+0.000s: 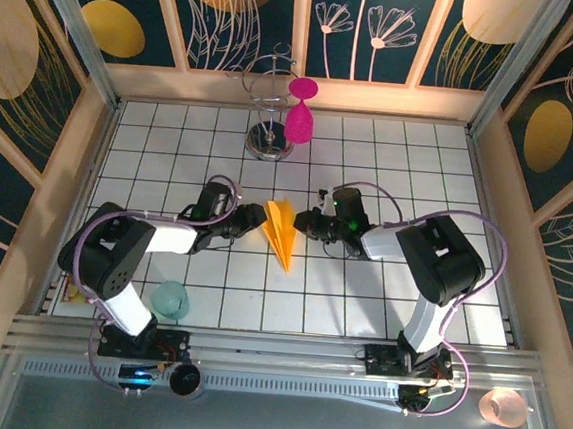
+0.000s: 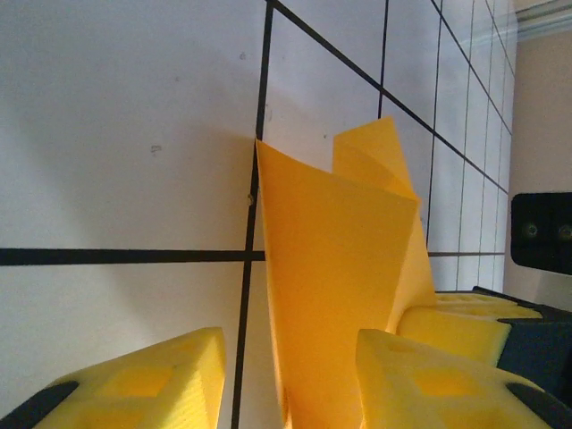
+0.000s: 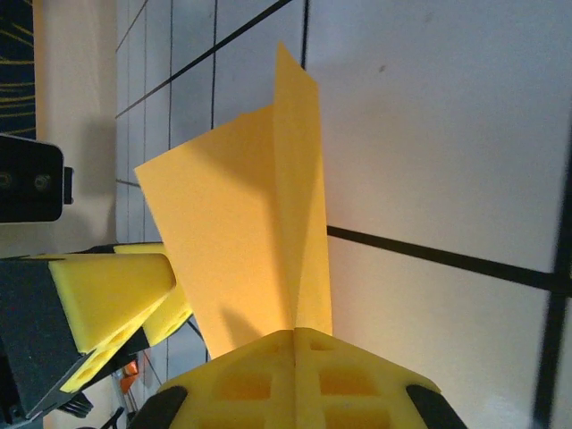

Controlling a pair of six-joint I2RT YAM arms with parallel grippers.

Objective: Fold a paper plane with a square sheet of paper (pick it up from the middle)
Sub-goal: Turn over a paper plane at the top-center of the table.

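The square sheet of paper, orange-yellow, stands folded as a narrow pointed paper plane (image 1: 281, 231) in the middle of the white grid table, its tip towards the near edge. My right gripper (image 1: 307, 223) is shut on the plane's fold from the right; in the right wrist view the paper plane (image 3: 250, 223) rises out of the closed gripper (image 3: 295, 344). My left gripper (image 1: 253, 222) is on the left side. Its yellow fingers (image 2: 152, 384) stand apart around the paper plane (image 2: 340, 295), the wing close to the right finger and a gap at the left one.
A magenta goblet (image 1: 299, 115) hangs on a wire stand (image 1: 271, 133) at the back centre. A teal cup (image 1: 170, 298) sits near the left arm's base. A pink cup (image 1: 504, 406) lies beyond the front rail. Wooden walls enclose the table (image 1: 400, 174).
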